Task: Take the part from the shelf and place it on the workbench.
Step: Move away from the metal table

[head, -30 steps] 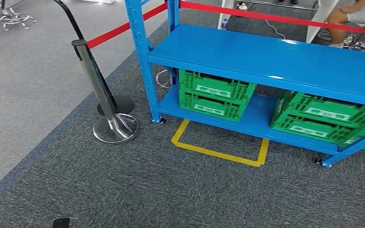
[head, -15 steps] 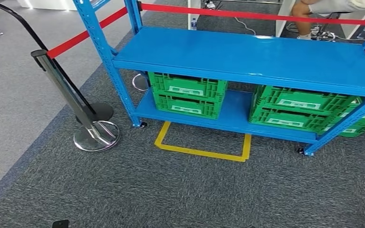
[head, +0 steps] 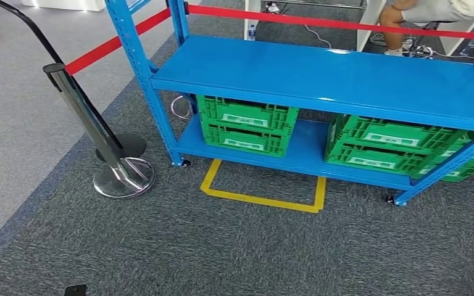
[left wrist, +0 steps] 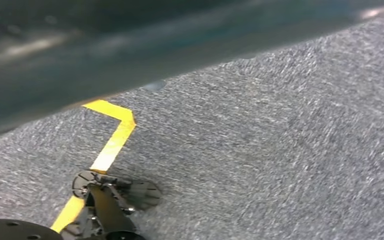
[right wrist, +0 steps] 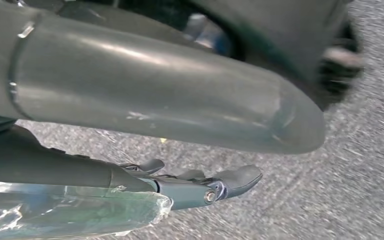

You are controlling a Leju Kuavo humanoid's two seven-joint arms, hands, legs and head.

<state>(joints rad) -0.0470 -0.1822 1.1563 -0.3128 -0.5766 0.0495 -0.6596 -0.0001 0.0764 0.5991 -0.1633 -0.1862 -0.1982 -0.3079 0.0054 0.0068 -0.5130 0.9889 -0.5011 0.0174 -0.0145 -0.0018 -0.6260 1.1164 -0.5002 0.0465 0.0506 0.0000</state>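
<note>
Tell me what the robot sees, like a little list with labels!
Shelf: blue rack, top board bare
Boxes: stacked green crates on the bottom board
Floor mark: yellow tape outline in front of the rack
Barrier: shiny post with red belt
Right hand: next to clear plastic; grip unclear

The head view is bright and evenly lit from above, sharp across most of the picture. Pale glare streaks lie on the top board of the blue shelf (head: 321, 74), and the chrome post (head: 86, 117) and its round base carry bright highlights. Shadows under the shelf are soft and short. Straight lines bend slightly toward the edges. Both wrist views are dimmer and smeared by motion blur: the carpet (left wrist: 280, 150) shows streaked texture, and the yellow tape (left wrist: 111, 145) is soft-edged. Close dark shapes there are out of focus.
</note>
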